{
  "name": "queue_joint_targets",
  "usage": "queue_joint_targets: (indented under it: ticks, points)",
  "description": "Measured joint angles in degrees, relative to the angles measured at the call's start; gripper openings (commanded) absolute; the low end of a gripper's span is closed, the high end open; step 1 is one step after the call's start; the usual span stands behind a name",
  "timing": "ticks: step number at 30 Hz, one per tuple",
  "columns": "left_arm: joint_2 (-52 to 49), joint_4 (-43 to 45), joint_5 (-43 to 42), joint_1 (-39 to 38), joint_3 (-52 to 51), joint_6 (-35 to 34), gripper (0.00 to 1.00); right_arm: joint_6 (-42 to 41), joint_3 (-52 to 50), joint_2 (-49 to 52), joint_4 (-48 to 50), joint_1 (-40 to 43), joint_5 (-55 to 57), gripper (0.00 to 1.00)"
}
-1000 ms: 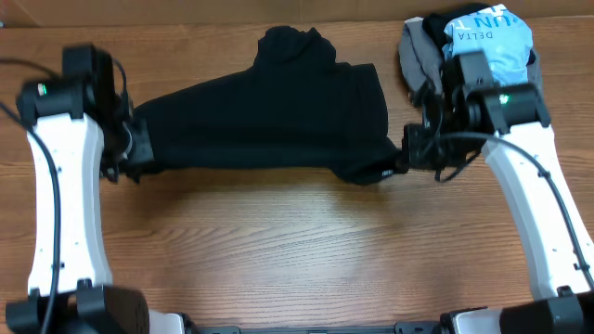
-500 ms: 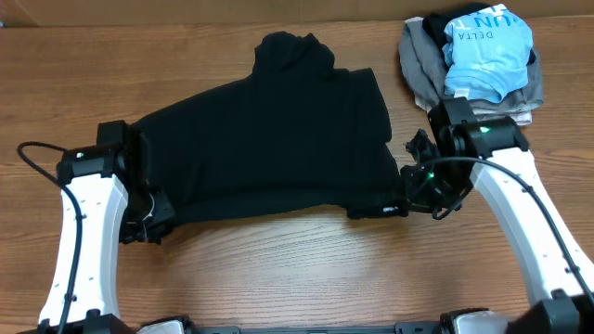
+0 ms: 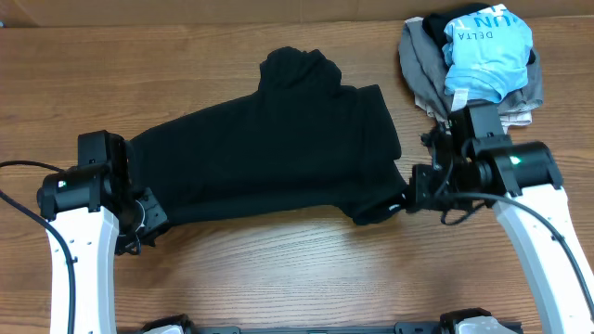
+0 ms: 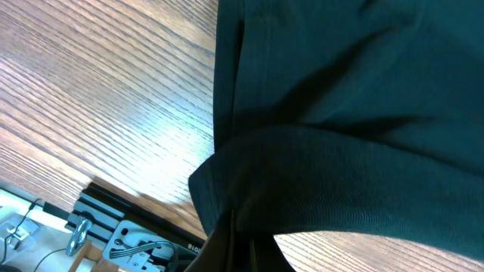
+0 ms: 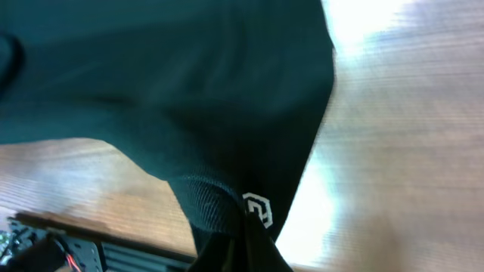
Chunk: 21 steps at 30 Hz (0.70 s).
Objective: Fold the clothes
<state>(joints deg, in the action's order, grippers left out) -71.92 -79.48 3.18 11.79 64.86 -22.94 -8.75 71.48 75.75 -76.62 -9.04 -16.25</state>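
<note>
At the worktop's [image 3: 297,278] far right corner, overhead, a pile of blue and grey garments [image 3: 487,51] sits just behind the right arm [image 3: 520,176]. The clothes [image 3: 278,153] lie mid-worktop, long axis left-to-right. Left wrist: left jaws clamp a fold. Right wrist: right jaws pinch fabric beside the white logo [image 5: 258,208].

Clothes [image 3: 269,148] spread across table [image 3: 297,269] middle; garment pile [image 3: 478,56] far right.

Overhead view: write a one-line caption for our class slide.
The left tool and right tool pinch opposite ends of a black garment spread across the wooden table, other clothes piled beyond.
</note>
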Motion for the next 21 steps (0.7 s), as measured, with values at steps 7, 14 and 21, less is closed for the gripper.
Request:
queue_joint_targets:
  ticks: [7,14,21]
  points:
    - [0.0,8.0,0.0,0.0,-8.5,-1.4,0.04,2.0,0.0,8.3,10.0,0.0,-3.3,0.04]
    - [0.0,19.4,0.0,0.0,-13.2,-5.5,0.04,3.5,0.0,15.1,22.9,0.0,-4.9,0.04]
    - [-1.6,26.4,3.3,1.8,-17.1,-8.9,0.04,4.2,0.0,19.6,34.3,0.0,-5.4,0.04]
